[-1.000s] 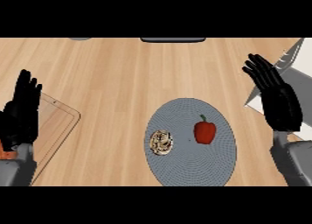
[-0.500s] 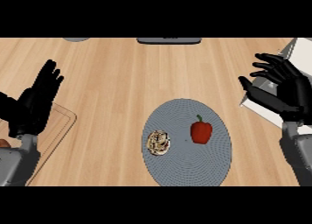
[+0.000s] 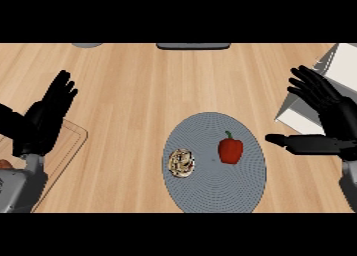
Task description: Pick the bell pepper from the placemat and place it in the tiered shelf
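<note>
A red bell pepper (image 3: pixel 230 150) with a green stem lies on the right half of a round grey placemat (image 3: pixel 210 187) near the counter's front. My right hand (image 3: pixel 334 119) is open to the right of the pepper, thumb pointing left toward it with a gap between them. The white tiered shelf (image 3: pixel 342 70) stands at the right edge, partly behind that hand. At the left edge my left hand (image 3: pixel 39 119) is open, fingers up, far from the mat.
A round pastry (image 3: pixel 182 162) lies on the mat's left half, close to the pepper. A wooden tray (image 3: pixel 66 145) sits under the left hand at the left edge. Dark objects (image 3: pixel 193 46) line the counter's back edge.
The right hand has come down and turned, its thumb now reaching toward the pepper. The left hand has shifted slightly right and tilted. The pepper and pastry have not moved.
</note>
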Tool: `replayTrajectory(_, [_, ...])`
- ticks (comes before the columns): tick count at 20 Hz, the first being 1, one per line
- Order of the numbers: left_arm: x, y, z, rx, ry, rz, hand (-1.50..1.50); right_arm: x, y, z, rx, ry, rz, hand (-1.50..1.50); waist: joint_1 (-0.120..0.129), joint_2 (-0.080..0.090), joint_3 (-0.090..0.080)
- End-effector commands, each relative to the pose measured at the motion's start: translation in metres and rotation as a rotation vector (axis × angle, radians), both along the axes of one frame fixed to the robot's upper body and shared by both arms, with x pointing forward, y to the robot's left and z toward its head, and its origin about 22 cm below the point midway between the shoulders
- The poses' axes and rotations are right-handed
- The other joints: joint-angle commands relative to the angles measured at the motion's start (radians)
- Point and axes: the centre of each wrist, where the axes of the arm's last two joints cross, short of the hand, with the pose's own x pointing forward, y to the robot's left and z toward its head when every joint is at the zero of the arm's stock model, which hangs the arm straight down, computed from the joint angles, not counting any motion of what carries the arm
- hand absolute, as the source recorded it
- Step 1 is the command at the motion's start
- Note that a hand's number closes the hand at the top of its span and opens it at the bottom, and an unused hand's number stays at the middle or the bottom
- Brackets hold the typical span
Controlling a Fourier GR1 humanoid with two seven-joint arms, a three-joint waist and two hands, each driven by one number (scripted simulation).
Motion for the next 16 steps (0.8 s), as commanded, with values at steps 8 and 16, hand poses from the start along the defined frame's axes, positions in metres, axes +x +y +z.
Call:
replayTrajectory(8, [0.005,-0.006,0.002,0.007,0.009,-0.045,0.00,-0.003,0.012,0.067,-0.949,0.293,0.001,-1.50,0.035,0.003,-0.007])
replayTrajectory(16, [0.008,-0.001,0.009,-0.009,0.008,-0.057,0.00,0.005,0.133,0.046,-1.025,0.422,0.024,-1.50,0.041,0.009,0.002])
